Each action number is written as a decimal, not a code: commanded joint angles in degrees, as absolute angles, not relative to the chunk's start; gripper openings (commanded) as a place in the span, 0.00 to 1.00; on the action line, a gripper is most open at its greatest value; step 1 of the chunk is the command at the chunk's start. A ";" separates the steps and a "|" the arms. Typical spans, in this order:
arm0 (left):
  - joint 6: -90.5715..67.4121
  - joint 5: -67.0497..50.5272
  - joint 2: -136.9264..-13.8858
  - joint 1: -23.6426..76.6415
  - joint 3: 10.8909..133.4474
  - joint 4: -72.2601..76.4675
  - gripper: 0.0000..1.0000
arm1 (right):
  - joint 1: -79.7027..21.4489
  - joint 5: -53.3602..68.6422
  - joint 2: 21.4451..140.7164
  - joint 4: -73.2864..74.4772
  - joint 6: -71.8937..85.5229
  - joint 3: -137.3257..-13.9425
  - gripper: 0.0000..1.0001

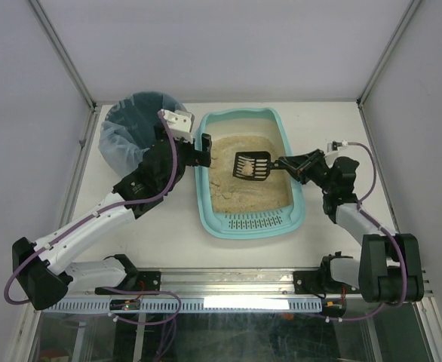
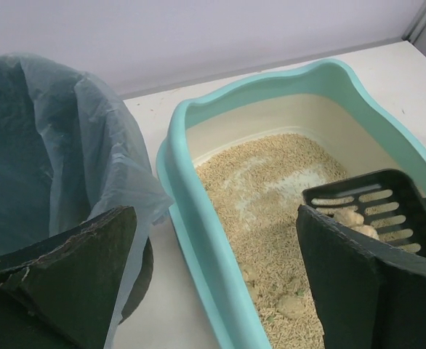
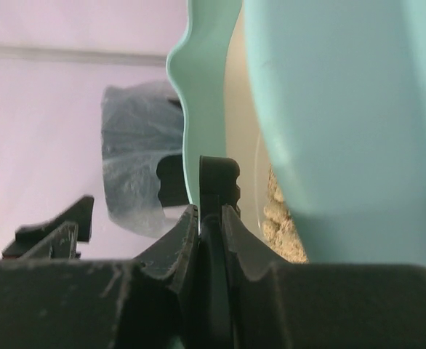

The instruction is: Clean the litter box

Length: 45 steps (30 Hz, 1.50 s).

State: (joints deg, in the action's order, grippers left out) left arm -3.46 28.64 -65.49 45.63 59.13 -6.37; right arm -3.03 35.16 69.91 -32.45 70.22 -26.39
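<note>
Black slotted plastic scoop [image 1: 253, 167] is being gripped by its handle in the closed right tool [image 1: 287, 164], over beige sandy litter.
The light teal, round-cornered plastic litter box [image 1: 251, 231] is lying mid-desk [image 1: 168, 234]; the left tool [image 1: 203, 157] is being held wide and empty at its left rim.

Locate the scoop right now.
Top view: the black scoop is over the middle of the litter box, clumps in it, handle running right into the shut right claw; the bin sits beyond the box's left rim.
</note>
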 commanded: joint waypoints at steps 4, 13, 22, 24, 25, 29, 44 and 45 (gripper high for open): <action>-2.00 31.66 -63.15 44.80 58.63 -2.07 0.97 | -4.44 38.18 68.76 -36.04 68.19 -29.79 0.00; -2.09 32.39 -62.95 44.42 58.91 -2.32 0.98 | -0.64 33.68 64.23 -28.92 67.39 -29.14 0.00; -2.62 33.04 -63.41 44.21 59.60 -3.52 0.99 | 0.09 32.40 62.69 -29.41 68.75 -28.09 0.00; -2.81 33.03 -62.93 44.22 59.40 -3.72 0.99 | -3.68 37.58 65.35 -31.68 66.80 -31.47 0.00; -2.75 32.85 -62.78 44.24 59.32 -3.66 0.99 | -5.06 39.14 66.40 -31.29 65.22 -32.88 0.00; -2.64 33.19 -62.78 44.07 59.58 -3.73 0.99 | -0.19 31.72 62.47 -28.23 69.51 -27.78 0.00; -2.92 34.38 -60.11 43.34 59.38 -3.76 0.99 | -1.88 30.48 62.45 -26.34 69.73 -29.11 0.00; -3.02 34.56 -60.07 43.40 59.39 -3.84 0.99 | -2.17 32.80 63.17 -29.31 69.80 -29.42 0.00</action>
State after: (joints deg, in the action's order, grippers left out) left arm -3.38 33.10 -61.36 44.12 58.43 -5.98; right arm -4.47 34.28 65.41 -24.93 67.55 -30.06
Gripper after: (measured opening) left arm 0.990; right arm 0.166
